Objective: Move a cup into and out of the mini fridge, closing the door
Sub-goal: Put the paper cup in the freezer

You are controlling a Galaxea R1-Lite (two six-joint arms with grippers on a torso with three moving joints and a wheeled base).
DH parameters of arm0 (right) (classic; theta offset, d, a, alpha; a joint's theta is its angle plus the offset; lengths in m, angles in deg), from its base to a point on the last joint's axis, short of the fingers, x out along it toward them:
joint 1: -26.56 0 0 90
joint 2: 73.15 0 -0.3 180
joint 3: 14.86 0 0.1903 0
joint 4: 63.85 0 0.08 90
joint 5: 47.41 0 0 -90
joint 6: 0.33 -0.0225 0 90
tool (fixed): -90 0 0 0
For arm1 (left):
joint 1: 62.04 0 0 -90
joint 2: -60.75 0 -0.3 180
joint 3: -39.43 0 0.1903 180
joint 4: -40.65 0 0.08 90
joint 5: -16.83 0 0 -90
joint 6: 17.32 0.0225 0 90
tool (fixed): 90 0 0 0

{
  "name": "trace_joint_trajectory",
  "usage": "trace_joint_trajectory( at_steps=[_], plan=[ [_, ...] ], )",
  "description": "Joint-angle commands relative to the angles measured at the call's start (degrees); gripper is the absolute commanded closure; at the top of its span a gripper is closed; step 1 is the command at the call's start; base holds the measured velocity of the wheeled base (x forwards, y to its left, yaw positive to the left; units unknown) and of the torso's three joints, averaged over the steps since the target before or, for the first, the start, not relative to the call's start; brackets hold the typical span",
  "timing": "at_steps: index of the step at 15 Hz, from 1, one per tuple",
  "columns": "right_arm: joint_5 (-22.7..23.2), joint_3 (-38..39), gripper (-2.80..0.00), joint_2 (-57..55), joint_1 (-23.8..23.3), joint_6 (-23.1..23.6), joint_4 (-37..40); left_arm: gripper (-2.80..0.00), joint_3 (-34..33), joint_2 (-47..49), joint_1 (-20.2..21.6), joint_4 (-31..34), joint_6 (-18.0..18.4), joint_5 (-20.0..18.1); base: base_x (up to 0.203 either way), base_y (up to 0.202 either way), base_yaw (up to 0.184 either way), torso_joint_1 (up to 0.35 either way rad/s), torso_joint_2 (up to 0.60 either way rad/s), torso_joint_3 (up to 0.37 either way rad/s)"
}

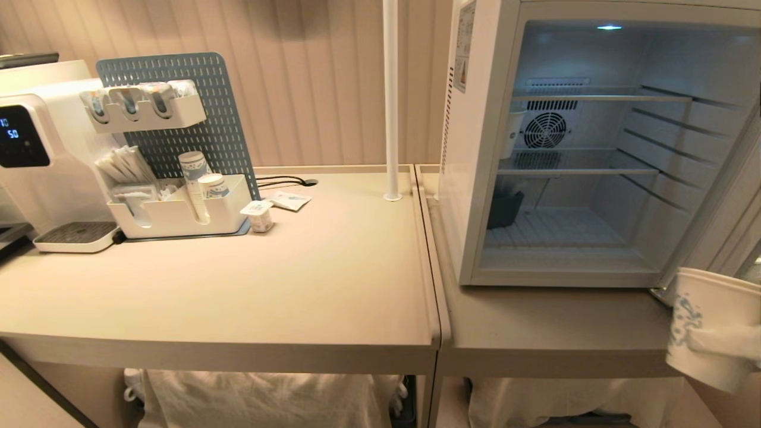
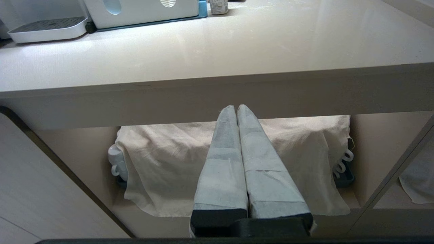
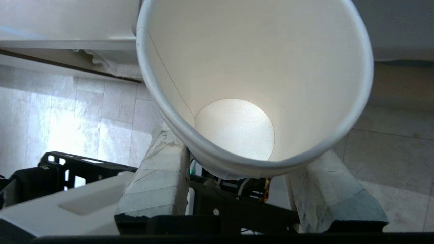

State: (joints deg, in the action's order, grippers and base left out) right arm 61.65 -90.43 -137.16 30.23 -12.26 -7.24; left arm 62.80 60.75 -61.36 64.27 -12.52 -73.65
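Observation:
The mini fridge [image 1: 475, 148] stands on the right table with its door [image 1: 732, 202] swung open at the right edge, so its white interior and clear shelves [image 1: 585, 171] show. My right gripper [image 1: 728, 343] is shut on the cup [image 1: 704, 324], a white paper cup with blue marks, tilted and held in front of and below the fridge's lower right corner, over the table's front edge. In the right wrist view the empty cup [image 3: 251, 84] sits between the wrapped fingers [image 3: 159, 183] of the right gripper [image 3: 245, 146]. My left gripper [image 2: 236, 107] is shut and empty, parked below the left table's front edge.
On the left table [image 1: 297, 285] stand a water dispenser [image 1: 35, 148], a pegboard organiser with a stack of cups [image 1: 193, 178], a creamer tub [image 1: 258, 215] and a white pole [image 1: 390, 101]. Cloth-covered items [image 2: 162, 162] sit under the tables. A dark object [image 1: 505, 209] sits low inside the fridge.

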Motion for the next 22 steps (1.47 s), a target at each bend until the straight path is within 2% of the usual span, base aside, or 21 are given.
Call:
trace_joint_trajectory(
  at_steps=[1, 5, 9, 11, 13, 17, 20, 22],
  plan=[
    [1.01, -4.09, 0.0, -14.11, 0.92, -0.02, -1.3, 0.0, 0.0, 0.0, 0.02, 0.02, 0.04, 0.04, 0.0, 0.0, 0.0, 0.0, 0.0, 0.0],
    [2.37, -11.51, 0.0, -27.06, 1.95, 3.66, -7.22, 0.0, 0.0, 0.0, 0.02, 0.02, 0.04, 0.01, 0.0, 0.0, 0.0, 0.0, 0.0, 0.0],
    [2.43, -13.09, 0.0, -35.19, 0.65, 4.7, -27.34, 0.0, 0.0, 0.0, 0.02, 0.02, 0.04, 0.04, 0.0, 0.0, 0.0, 0.0, 0.0, 0.0],
    [2.31, -13.01, 0.0, -36.72, -0.26, 5.68, -33.26, 0.0, 0.0, 0.0, 0.02, 0.02, 0.04, 0.04, 0.0, 0.0, 0.0, 0.0, 0.0, 0.0],
    [2.14, -13.04, 0.0, -37.26, -1.52, 8.19, -35.24, 0.0, 0.0, 0.0, 0.02, 0.02, 0.04, 0.04, 0.0, 0.0, 0.0, 0.0, 0.0, 0.0],
    [1.65, -11.17, 0.0, -37.0, -4.0, 18.06, -35.22, 0.0, 0.0, 0.0, 0.02, 0.02, 0.04, -0.04, 0.0, 0.0, 0.0, 0.0, 0.0, 0.0],
    [1.68, -10.99, 0.0, -37.15, -4.63, 18.95, -35.95, 0.0, 0.0, 0.0, 0.02, 0.02, 0.04, 0.04, 0.0, 0.0, 0.0, 0.0, 0.0, 0.0],
    [1.26, -10.11, 0.0, -37.27, -4.64, 19.68, -39.52, 0.0, 0.0, 0.0, 0.02, 0.02, 0.04, 0.04, 0.0, 0.0, 0.0, 0.0, 0.0, 0.0]
  ],
)
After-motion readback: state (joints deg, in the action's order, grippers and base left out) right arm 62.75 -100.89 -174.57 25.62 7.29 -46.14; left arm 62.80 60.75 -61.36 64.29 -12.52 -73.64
